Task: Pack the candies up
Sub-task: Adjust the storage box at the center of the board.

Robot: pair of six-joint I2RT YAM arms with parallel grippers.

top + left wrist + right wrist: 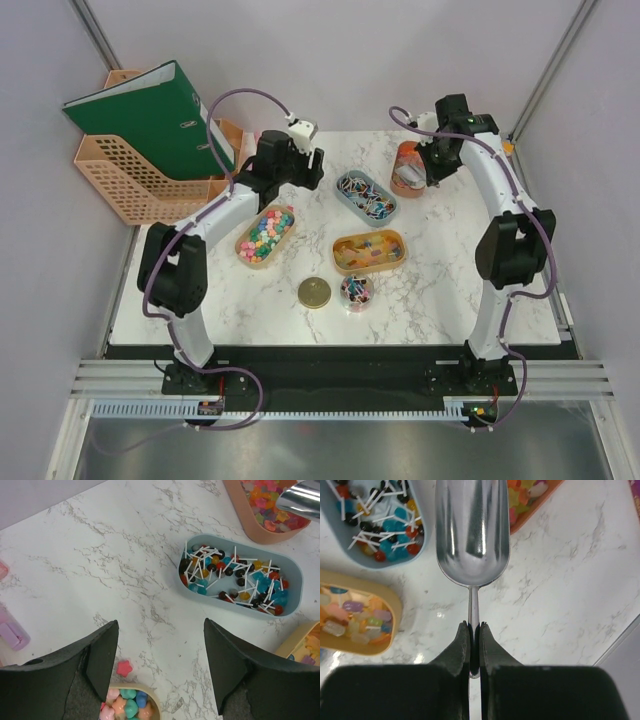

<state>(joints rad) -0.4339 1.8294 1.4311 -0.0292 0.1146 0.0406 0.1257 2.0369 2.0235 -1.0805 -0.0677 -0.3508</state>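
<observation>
The candies lie in several oval trays: star-shaped ones in a tan tray (265,236), lollipops in a blue tray (366,197), wrapped ones in a yellow tray (369,252) and gummies in an orange tray (408,170). My right gripper (473,626) is shut on the handle of the silver scoop (472,530), whose empty bowl hangs at the edge of the orange tray (530,495). My left gripper (157,650) is open and empty above the far end of the tan tray (155,700). One red star candy (123,668) lies loose on the table beside that tray.
A small round jar (356,290) holding candies and a gold lid (314,292) sit near the front middle. A peach file rack (130,175) with a green binder (150,110) stands at the back left. A small purple object (12,635) lies at the table's left.
</observation>
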